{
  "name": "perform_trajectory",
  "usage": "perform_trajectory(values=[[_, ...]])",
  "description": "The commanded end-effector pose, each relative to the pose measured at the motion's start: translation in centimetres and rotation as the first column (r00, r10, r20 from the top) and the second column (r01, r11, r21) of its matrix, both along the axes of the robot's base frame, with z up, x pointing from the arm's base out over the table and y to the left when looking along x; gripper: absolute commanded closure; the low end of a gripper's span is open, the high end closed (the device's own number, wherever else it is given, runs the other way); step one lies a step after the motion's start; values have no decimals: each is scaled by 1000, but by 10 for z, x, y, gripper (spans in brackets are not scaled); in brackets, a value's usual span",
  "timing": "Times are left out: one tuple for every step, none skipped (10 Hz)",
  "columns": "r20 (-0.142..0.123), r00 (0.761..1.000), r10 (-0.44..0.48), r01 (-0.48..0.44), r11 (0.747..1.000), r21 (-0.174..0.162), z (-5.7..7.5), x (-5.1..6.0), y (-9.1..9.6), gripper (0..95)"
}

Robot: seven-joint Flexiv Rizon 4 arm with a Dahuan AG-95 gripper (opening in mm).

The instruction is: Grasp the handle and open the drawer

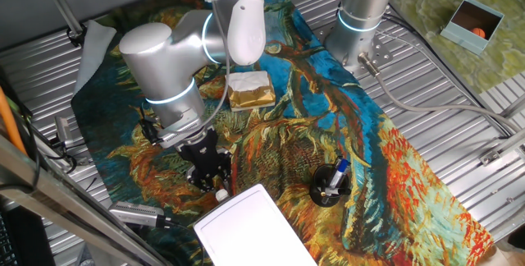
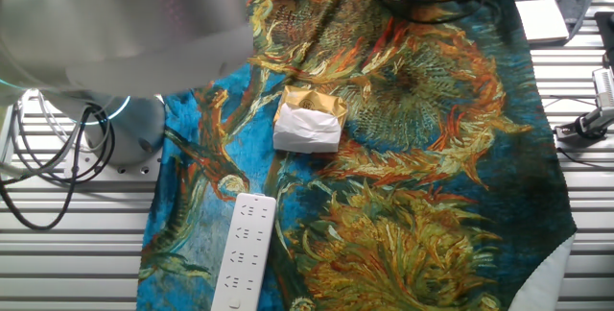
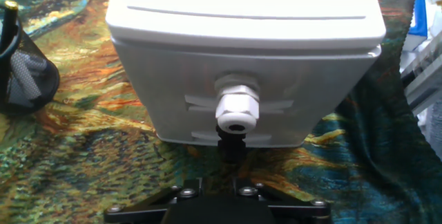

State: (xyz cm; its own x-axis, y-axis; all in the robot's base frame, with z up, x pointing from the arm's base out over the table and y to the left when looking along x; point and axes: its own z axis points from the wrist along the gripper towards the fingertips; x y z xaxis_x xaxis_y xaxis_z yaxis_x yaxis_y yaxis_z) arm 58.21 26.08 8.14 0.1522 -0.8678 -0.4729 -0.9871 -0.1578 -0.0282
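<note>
The drawer [image 3: 242, 86] is the flat white front of a plain white box [image 1: 254, 227] at the near edge of the painted cloth. The handle [image 3: 237, 110], a small round white knob, sits at the centre of that front and also shows in one fixed view [image 1: 221, 193]. In the hand view my gripper [image 3: 230, 146] points at the front. Its dark fingers stand close together as one narrow shape just below the knob, with nothing between them. In one fixed view the black gripper [image 1: 212, 176] is right beside the knob. The other fixed view hides the gripper behind the arm.
A black mesh pen holder [image 1: 330, 185] stands beside the box and shows at the left in the hand view [image 3: 24, 72]. A gold-and-white block [image 1: 249, 89] lies mid-cloth. A white power strip [image 2: 245, 251] lies at one cloth edge. A second arm's base [image 1: 361, 20] stands behind.
</note>
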Motion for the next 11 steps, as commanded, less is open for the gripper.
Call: perform_trajectory(values=[[2,1000,2,-2,1000,2,-1,0,1,760],[2,1000,2,-2,1000,2,-1,0,1,760],[2,1000,2,-2,1000,1,-1,0,1,760],[2,1000,1,-1,1000,0,-1,0,1,760],[2,1000,2,-2,1000,1,-1,0,1,760],[1,1000,2,-2,1000,1,-1,0,1,760],[1,1000,1,-1,1000,0,-1,0,1,760],[0,1000,-1,1,1000,0,-1,0,1,760],[3,1000,-4,4,1000,1,-1,0,1,760],[3,1000,-4,4,1000,7,0,0,1,760],[1,1000,-9,9,1000,13,0,0,0,760]])
